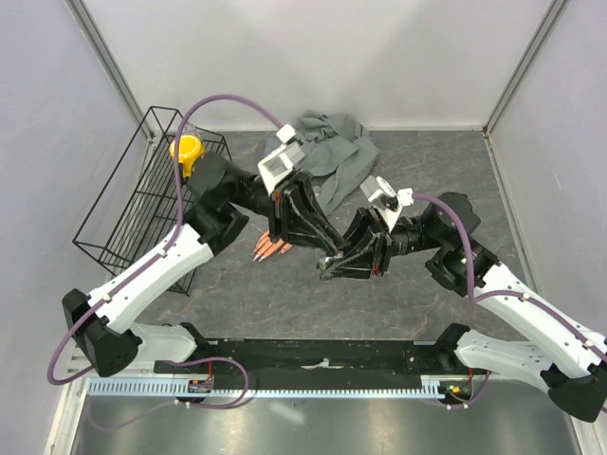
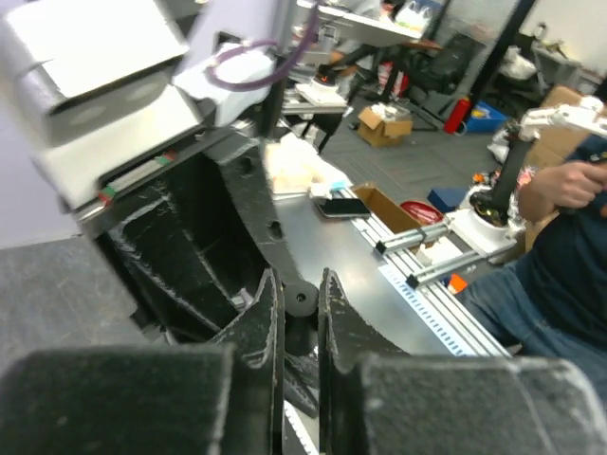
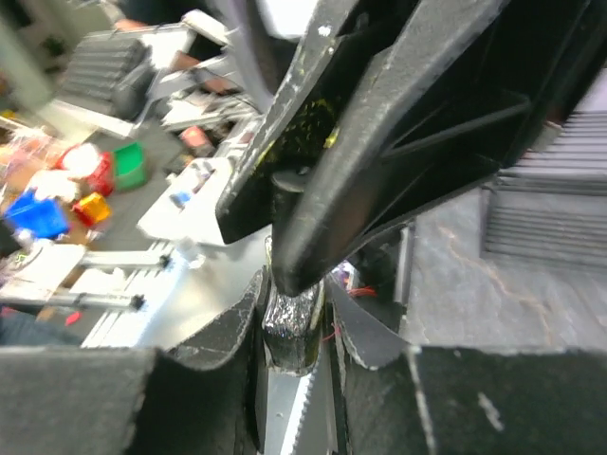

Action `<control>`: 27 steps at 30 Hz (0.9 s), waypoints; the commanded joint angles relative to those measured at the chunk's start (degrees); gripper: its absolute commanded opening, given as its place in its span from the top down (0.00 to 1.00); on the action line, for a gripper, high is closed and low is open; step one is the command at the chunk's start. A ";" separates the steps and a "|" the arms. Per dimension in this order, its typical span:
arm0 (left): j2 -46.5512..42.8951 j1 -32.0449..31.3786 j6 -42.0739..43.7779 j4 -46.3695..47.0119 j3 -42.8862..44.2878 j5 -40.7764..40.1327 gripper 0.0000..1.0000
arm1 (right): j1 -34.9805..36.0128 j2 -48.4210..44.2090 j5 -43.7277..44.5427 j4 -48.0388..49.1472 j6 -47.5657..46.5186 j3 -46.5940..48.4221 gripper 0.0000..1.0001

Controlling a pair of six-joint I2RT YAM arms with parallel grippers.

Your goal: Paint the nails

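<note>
Barely visible — peach fingers (image 1: 274, 247), pale nails (image 1: 259, 256)

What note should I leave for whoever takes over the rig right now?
Left gripper: shut, empty, just short of a small black cap.
Right gripper: shut on a dark bottle, just below the left one.
Nails: on the hand beside both grippers; the tips look pale, too small to judge.
Done: bottle gripped.
Left: probably open it, then paint the nails.

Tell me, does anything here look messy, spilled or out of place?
The grey sleeve lies crumpled in a heap at the back, and the mannequin hand pokes out from under the left arm. Nothing looks spilled.
</note>
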 commanded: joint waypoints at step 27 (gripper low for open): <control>-7.36 -9.82 26.14 -43.62 6.35 -77.82 0.52 | -0.23 4.85 44.00 -27.05 -22.75 16.40 1.00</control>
